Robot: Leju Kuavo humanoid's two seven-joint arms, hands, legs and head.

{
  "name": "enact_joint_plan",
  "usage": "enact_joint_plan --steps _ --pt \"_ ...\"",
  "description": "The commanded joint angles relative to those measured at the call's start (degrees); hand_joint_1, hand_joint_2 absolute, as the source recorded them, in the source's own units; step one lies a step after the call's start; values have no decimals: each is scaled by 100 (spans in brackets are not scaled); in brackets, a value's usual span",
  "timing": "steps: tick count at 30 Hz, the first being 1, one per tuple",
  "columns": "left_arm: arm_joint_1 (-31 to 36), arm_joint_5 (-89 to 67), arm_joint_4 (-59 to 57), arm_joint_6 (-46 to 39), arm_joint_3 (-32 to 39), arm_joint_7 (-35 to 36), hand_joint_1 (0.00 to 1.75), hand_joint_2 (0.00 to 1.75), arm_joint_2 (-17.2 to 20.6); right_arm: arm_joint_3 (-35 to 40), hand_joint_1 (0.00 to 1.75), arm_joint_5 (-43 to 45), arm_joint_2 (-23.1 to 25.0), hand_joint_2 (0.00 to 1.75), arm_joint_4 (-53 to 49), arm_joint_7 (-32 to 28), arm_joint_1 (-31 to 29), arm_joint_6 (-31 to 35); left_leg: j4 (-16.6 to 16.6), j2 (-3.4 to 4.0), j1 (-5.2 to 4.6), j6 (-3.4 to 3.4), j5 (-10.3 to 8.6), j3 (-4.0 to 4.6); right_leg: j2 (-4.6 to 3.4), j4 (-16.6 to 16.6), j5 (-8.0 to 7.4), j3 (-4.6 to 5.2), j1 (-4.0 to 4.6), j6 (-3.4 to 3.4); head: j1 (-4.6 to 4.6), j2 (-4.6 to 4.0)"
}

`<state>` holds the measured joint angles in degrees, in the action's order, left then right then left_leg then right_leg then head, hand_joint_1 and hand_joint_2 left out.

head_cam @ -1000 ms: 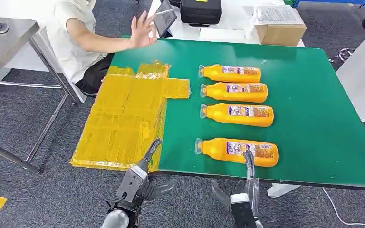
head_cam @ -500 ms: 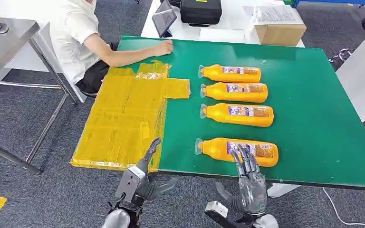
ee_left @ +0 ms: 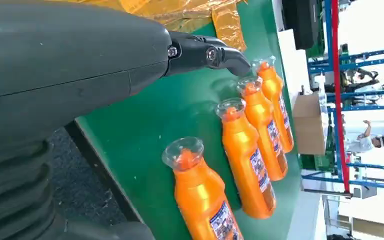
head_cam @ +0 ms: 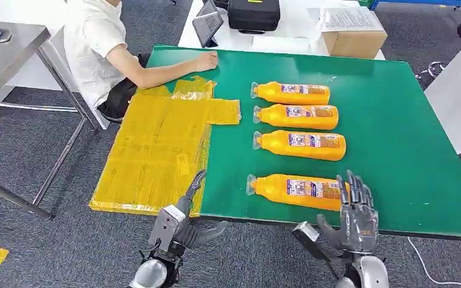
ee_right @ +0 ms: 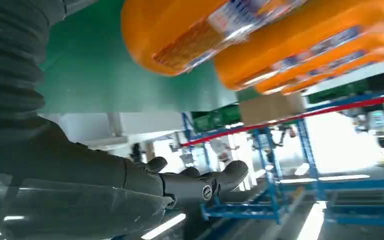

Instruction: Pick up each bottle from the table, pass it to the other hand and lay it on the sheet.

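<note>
The right hand (head_cam: 355, 211) has swung out and risen, fingers spread and empty, to the base end of the nearest bottle (head_cam: 297, 191), still untouched on the green table (head_cam: 396, 144), so a grasp looks imminent.

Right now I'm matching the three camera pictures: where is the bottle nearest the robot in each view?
Head view: the nearest bottle lies low on the green table, by the right hand.
Left wrist view: bottom centre, cap up.
Right wrist view: top, blurred.
Shared landmark: the green table.
</note>
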<state>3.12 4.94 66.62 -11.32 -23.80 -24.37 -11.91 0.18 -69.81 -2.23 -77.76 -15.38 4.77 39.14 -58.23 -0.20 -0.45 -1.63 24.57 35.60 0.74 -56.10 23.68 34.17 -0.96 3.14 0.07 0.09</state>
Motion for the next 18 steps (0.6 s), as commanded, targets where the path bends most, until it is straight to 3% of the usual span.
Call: enact_joint_plan --steps 1,18 --pt "64 -15 -72 67 134 8 0 175 -51 714 0 139 -822 175 1236 571 -747 -396 4 23 7 11 10 -30 -26 10 -1 -25 8 -11 0 0" --pt "167 78 -208 132 -23 67 0 175 -32 1148 0 191 -956 175 2196 761 -1293 -894 5 14 8 13 10 -34 -19 8 3 -30 8 -14 -2 0"
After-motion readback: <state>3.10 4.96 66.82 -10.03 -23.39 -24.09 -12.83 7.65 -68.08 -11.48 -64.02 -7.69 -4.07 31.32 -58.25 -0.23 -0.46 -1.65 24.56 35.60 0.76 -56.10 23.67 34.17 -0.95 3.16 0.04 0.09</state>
